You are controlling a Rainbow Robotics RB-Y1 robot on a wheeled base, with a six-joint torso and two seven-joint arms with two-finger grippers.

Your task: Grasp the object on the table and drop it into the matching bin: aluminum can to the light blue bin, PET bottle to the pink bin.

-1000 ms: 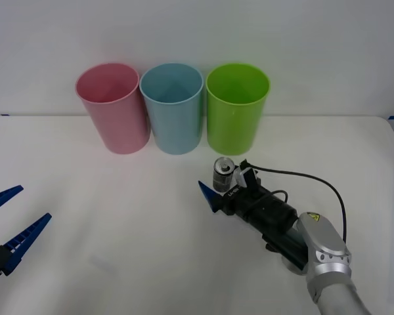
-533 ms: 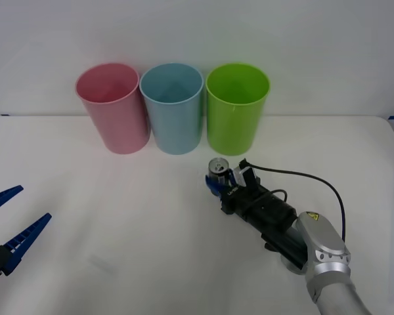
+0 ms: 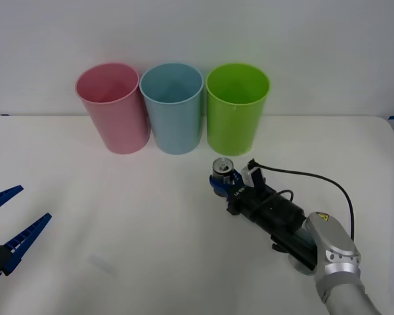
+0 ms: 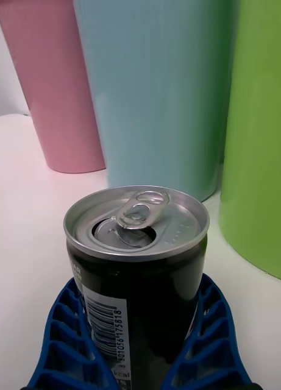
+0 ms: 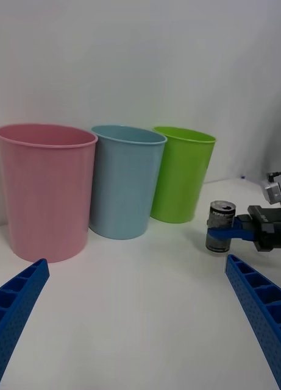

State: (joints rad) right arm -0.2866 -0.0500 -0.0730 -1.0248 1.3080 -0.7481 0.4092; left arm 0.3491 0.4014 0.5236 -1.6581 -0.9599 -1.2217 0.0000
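Note:
The aluminum can, dark with a shiny pull-tab top, stands upright on the table in front of the lime green bin. My right gripper is shut on it, with the blue fingers pressed against both sides of the can. Behind it stands the light blue bin, and the pink bin is to that bin's left. Whether the can is off the tabletop I cannot tell. My left gripper hangs open at the table's near left, far from the can.
A lime green bin stands right of the light blue bin, closest to the can. The three bins form a tight row along the back edge. A black cable loops from the right wrist. Open white tabletop lies between the two arms.
The right gripper's fingers, spread beside the can a second ago, have closed on it. Can and gripper have since shifted slightly to the right. The left arm has not moved.

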